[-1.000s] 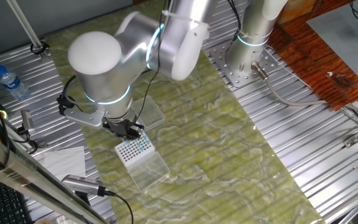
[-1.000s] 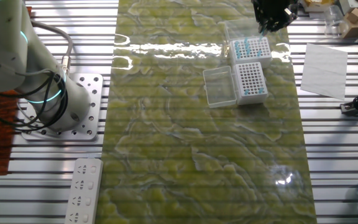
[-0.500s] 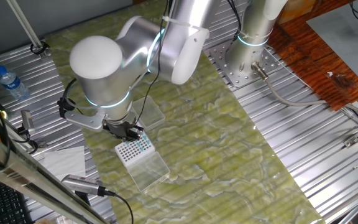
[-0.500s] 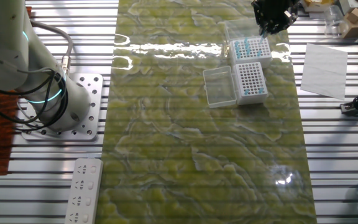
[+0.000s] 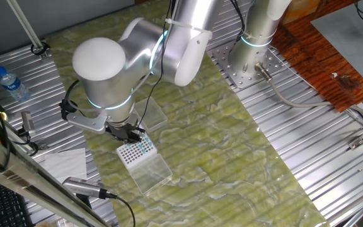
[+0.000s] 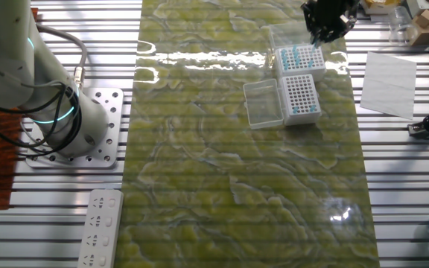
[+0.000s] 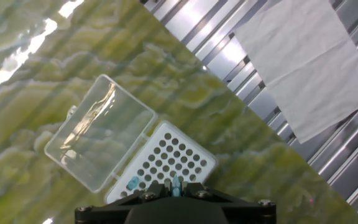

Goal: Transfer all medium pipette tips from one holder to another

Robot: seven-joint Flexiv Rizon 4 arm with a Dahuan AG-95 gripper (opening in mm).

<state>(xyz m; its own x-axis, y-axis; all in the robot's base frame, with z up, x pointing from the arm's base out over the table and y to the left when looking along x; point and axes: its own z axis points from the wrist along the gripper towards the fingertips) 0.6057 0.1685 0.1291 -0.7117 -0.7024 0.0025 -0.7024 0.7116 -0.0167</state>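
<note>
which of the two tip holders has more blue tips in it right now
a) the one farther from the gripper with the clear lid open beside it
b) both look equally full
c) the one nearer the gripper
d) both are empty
c: in the other fixed view the holder nearer the gripper shows several rows of medium pipette tips, while the farther holder shows mostly empty holes with only a few blue dots at one edge.

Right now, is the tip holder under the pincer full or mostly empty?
Mostly empty. In the hand view the holder shows rows of dark bare holes; only a few medium pipette tips show blue at its near edge, by the pincer.
</note>
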